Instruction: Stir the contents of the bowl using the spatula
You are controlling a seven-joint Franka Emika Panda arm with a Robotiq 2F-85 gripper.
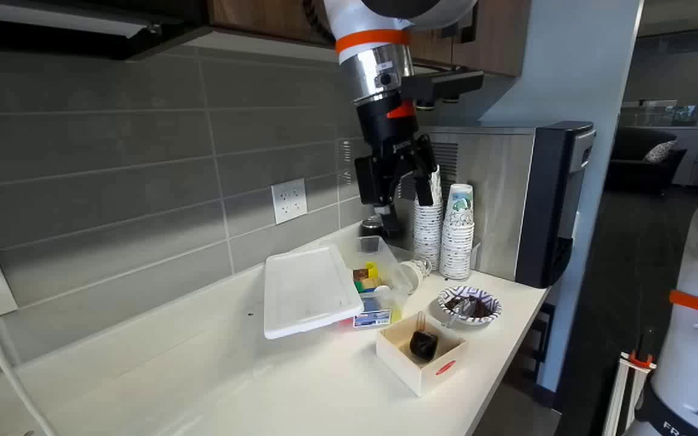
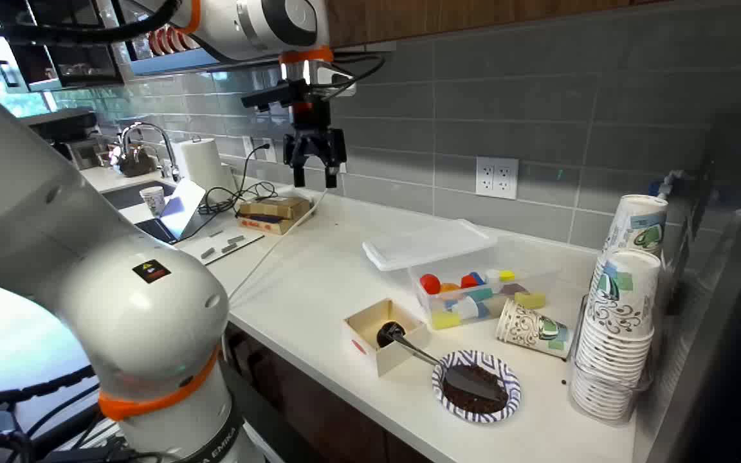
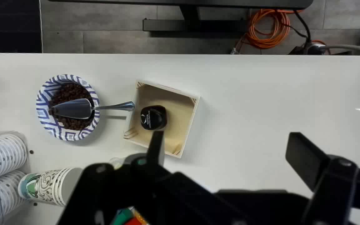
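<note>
The bowl [image 1: 494, 301] is small and shallow, with a purple-and-white patterned rim and dark brown beans inside. It stands near the counter's front edge and shows in an exterior view [image 2: 511, 388] and at the left of the wrist view [image 3: 44, 107]. The metal spatula [image 3: 75, 108] lies with its blade on the beans; it also shows in both exterior views [image 1: 462, 307] [image 2: 473, 384]. Its handle reaches over the bowl's rim to the box's wall; contact there is unclear. My gripper [image 3: 227, 140] is open and empty, high above the counter [image 1: 406, 209] [image 2: 315, 179], away from the bowl.
A square wooden box [image 2: 370, 360] holding a black object [image 3: 153, 117] stands beside the bowl. A clear tub [image 2: 422, 297] of colourful items and its white lid [image 1: 309, 290] are behind. Cup stacks [image 1: 458, 248], lying cups [image 2: 538, 329] and a steel machine [image 1: 497, 200] flank the bowl.
</note>
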